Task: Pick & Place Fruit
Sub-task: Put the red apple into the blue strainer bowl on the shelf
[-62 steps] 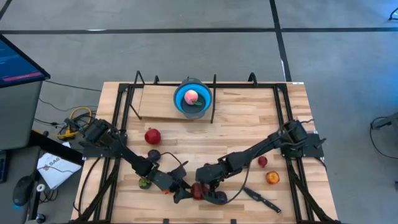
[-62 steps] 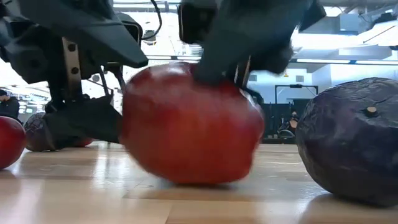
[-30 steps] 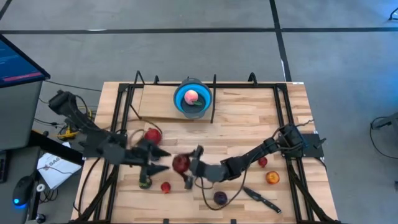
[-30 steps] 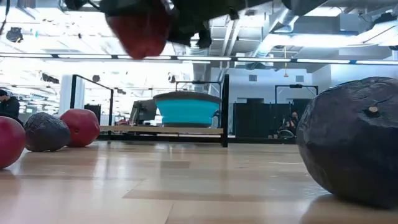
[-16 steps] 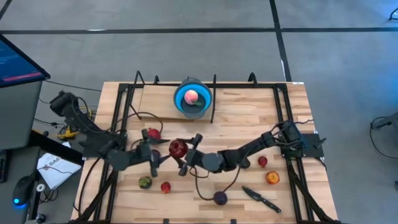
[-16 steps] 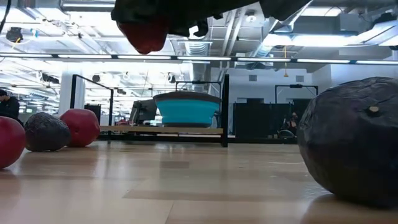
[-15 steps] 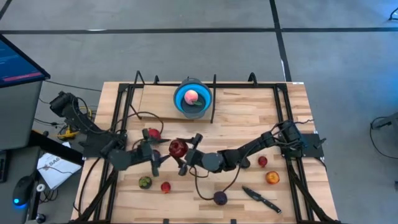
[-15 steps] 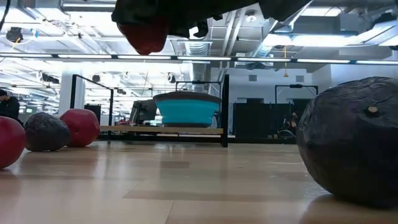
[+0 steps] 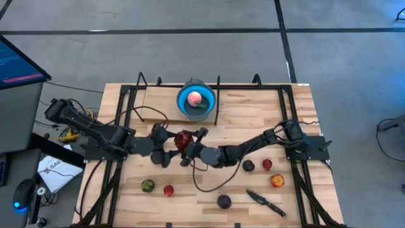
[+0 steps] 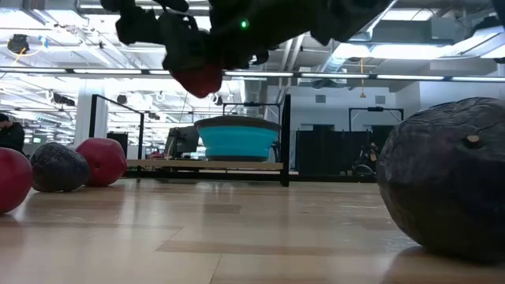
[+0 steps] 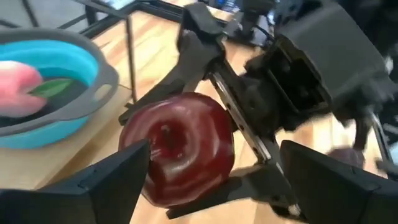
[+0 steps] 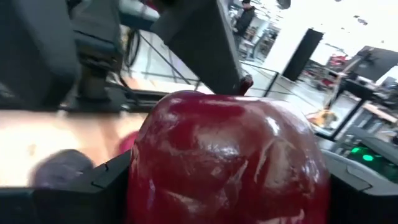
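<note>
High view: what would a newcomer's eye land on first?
The red apple held off the wood at mid-table, clamped in the right pincer, with the left pincer open right beside it. Just beyond sits the blue bowl at the table's far edge, a pink fruit inside. In the low view a dark purple fruit looms large on the right.

You see a red apple [image 12: 227,158] with glossy, waxy skin. The bench [image 9: 253,117] is pale, smooth, jointed wood. The blue bowl [image 11: 59,93] looks like matt plastic. The purple fruit [image 10: 446,177] has dull, wrinkled skin. Both arms look like matt black plastic.
</note>
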Controlling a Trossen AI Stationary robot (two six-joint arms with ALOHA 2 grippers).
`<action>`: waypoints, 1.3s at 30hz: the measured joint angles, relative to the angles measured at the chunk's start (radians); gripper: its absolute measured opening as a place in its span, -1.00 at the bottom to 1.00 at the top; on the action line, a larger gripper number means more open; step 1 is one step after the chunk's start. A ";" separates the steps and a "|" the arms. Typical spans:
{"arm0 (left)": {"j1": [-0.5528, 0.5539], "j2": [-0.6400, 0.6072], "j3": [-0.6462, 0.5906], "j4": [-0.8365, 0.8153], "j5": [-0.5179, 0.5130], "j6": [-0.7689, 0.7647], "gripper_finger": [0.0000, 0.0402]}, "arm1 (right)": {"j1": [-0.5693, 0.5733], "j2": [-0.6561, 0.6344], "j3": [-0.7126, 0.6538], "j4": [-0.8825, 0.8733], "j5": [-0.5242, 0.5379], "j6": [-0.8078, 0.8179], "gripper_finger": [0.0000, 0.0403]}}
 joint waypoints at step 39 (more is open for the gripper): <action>0.099 0.064 -0.007 0.065 -0.020 0.015 0.82 | -0.007 -0.002 0.003 0.016 -0.008 -0.242 0.57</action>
